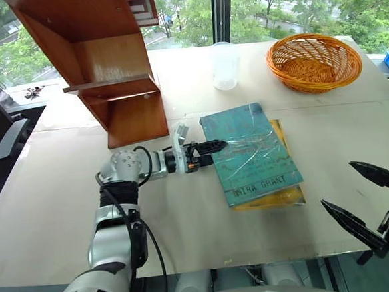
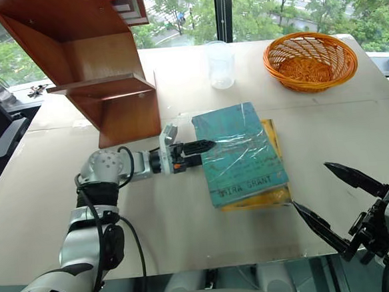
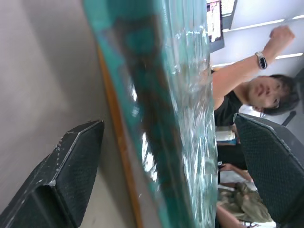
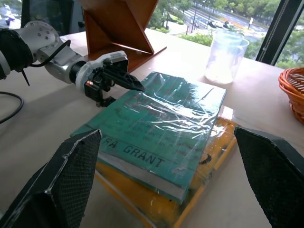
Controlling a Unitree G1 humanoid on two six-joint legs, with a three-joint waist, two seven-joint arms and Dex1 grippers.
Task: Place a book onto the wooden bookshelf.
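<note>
Beyond the book (image 1: pixel 250 152) atop a yellow book (image 1: pixel 289 194), stand a cup (image 1: pixel 224 65) and basket (image 1: pixel 313 61); both jaws wide.

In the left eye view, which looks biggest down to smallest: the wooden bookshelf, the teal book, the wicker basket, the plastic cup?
1. Wooden bookshelf, cut off by the picture's edge.
2. Teal book.
3. Wicker basket, close behind the book; it sits farther away, so that gap is unsure.
4. Plastic cup, clearly smallest.
</note>
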